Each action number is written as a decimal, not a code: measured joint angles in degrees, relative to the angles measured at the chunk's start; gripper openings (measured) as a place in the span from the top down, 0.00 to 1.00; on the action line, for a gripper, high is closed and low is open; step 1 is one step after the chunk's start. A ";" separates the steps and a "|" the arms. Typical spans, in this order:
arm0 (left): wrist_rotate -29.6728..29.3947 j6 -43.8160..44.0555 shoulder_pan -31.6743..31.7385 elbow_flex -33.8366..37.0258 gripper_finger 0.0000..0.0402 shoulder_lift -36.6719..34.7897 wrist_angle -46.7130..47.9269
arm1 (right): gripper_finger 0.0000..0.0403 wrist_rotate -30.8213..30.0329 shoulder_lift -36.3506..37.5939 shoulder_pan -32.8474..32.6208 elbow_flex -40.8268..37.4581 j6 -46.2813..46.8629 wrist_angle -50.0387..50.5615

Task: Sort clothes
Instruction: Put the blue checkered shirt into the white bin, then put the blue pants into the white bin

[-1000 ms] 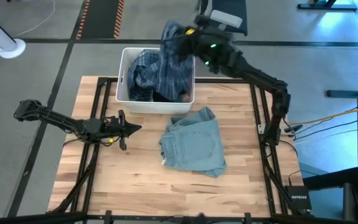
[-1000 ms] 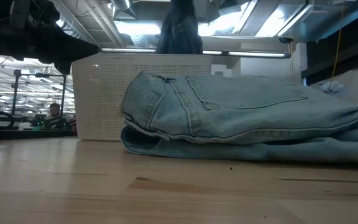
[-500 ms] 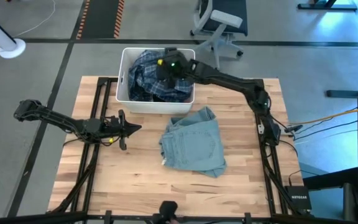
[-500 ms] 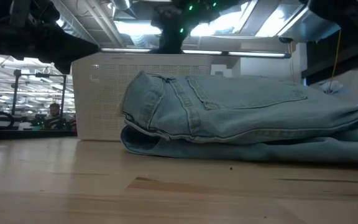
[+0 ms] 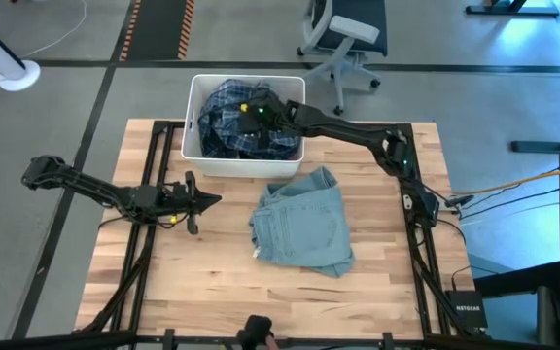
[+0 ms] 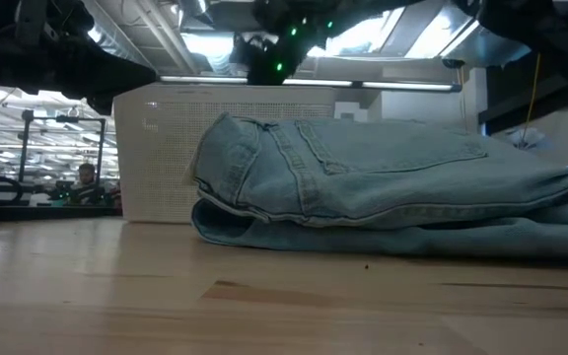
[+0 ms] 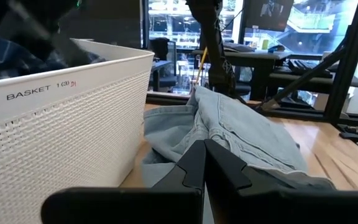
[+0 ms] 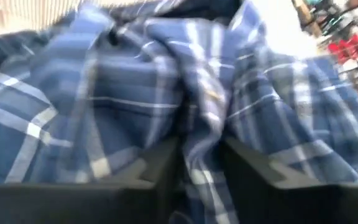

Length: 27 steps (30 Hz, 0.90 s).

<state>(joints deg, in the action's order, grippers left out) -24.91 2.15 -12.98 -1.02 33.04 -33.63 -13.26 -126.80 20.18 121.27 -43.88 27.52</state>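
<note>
A pale wooden table (image 5: 212, 282) on a black frame stood on a grey floor, with an office chair (image 5: 343, 34) beyond its far edge. At the far side of the table we saw a white bin (image 5: 194, 146), and in it lay the plaid shirt (image 5: 224, 122), bunched in navy and white folds. The right gripper (image 5: 251, 112) reached into the bin from the right. Its two dark fingers (image 8: 253, 165) stood a little apart, with a fold of the shirt lying in the gap between them; we could not tell whether they gripped the cloth or were open around it.

Just near of the bin, right of centre, the denim (image 5: 301, 226) lay in a loose folded heap on the wood. From table height it filled the middle of the scene, in front of the bin's perforated wall.

The left gripper (image 5: 210, 200) hung at the table's left side, near the bin's near left corner, its jaws closed on nothing and pointing right toward the denim.
</note>
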 joint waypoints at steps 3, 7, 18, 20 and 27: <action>-0.02 0.29 -0.01 -0.02 1.00 0.00 0.00 | 0.52 -1.34 3.64 -0.81 0.00 -2.91 0.20; 0.00 0.32 0.00 0.00 1.00 0.00 0.04 | 0.38 -4.71 9.23 -2.04 0.13 -4.92 2.21; 0.00 0.29 0.01 -0.02 1.00 0.00 0.04 | 0.31 0.06 22.09 -9.78 0.13 -5.60 23.81; 0.00 0.35 0.01 0.00 1.00 0.00 0.07 | 0.31 2.34 23.53 -13.34 0.10 -5.29 26.86; 0.00 0.97 0.00 -0.02 1.00 0.00 0.18 | 0.32 -1.39 27.13 -25.27 -0.38 0.86 41.49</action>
<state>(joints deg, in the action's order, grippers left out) -24.91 3.12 -12.98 -1.03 33.04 -33.45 -14.65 -99.67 -5.09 120.89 -43.02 69.00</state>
